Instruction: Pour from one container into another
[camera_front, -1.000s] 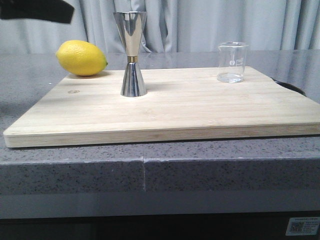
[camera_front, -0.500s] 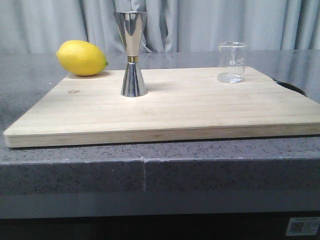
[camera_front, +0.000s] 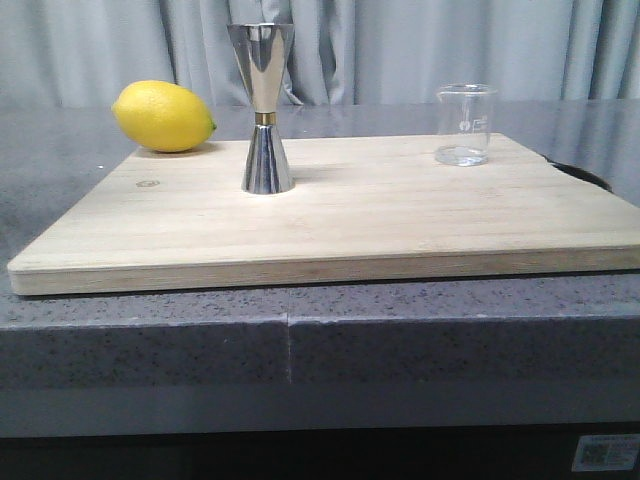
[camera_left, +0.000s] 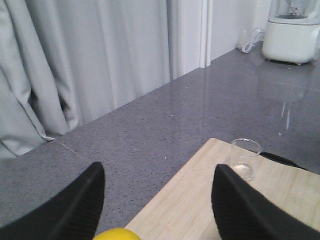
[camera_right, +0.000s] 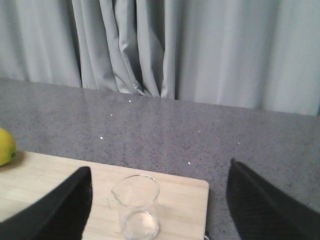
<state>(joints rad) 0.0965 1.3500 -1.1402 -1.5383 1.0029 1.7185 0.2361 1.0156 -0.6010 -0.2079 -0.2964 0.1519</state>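
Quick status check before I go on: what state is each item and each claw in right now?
Glass beaker: upright on the cutting board, untouched, little or nothing inside.
Steel jigger: upright on the board, apart from the beaker.
Lemon: lying at the board's far left corner.
Left claw: open, empty.
Right claw: open, empty, facing the beaker.

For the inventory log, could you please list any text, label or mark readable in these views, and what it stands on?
Glass beaker: faint white print, too small to read.
Sticker on the counter's front, lower right corner: code pattern and small text, too blurred to read.
Wooden board: small round mark, unreadable.
Nothing else carries text.
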